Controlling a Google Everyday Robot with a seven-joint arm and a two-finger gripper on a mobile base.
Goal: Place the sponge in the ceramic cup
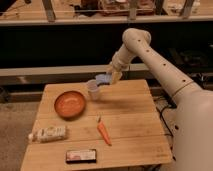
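1. Sponge [103, 78]: we see it gripped in the hand [111, 77], just above and beside the ceramic cup [93, 90].
2. We find the cup upright on the worktop [130, 107], near the orange-red bowl [70, 103].

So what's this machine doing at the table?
A one-armed robot is putting a blue sponge into a ceramic cup. Its pincer grips the sponge in the air, just above and to the right of the cup's rim, not yet inside. An orange bowl, a carrot, a bottle and a dark packet lie on the wooden table.
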